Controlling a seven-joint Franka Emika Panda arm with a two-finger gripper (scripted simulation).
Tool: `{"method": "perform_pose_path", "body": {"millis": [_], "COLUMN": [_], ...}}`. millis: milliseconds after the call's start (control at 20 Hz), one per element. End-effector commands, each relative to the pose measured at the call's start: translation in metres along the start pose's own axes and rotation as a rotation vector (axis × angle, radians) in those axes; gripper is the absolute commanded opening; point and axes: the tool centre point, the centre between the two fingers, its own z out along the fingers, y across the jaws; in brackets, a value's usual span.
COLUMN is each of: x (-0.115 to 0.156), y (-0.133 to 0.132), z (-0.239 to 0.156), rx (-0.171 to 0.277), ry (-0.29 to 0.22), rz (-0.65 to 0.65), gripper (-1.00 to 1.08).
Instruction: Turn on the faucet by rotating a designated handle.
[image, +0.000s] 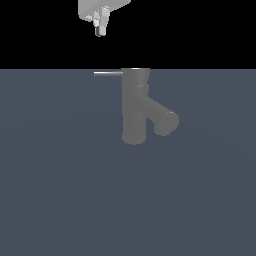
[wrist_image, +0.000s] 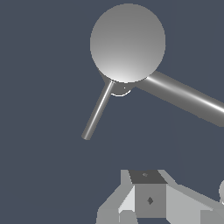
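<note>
The faucet (image: 134, 107) is a dull grey upright cylinder on the blue-grey floor, with a thick spout (image: 162, 117) branching down toward the exterior view's right. The thin silver handle (image: 108, 73) sticks out level from its top cap toward the exterior view's left. My gripper (image: 100, 31) hangs well above the handle's free end, apart from it, fingers together and holding nothing. In the wrist view I look down on the round faucet cap (wrist_image: 127, 42), the handle rod (wrist_image: 97, 111) and the spout (wrist_image: 188, 98); the gripper (wrist_image: 146, 183) shows at the picture's edge.
A flat blue-grey floor (image: 60, 190) surrounds the faucet. The background above it is black. Nothing else is in view.
</note>
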Motion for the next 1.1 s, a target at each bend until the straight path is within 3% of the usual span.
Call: {"method": "perform_pose_path", "body": {"millis": [0,550,1050], "x": [0.007,0.033,0.042], "y": [-0.014,-0.067,-0.089], "z": [0.013,0.071,0.1], "rx": [-0.001,-0.005,-0.003], "ry": [0.008,0.056,0.086], "rz": [0.066,0.321,0.431], "gripper": [-1.0,-1.0,-1.0]}}
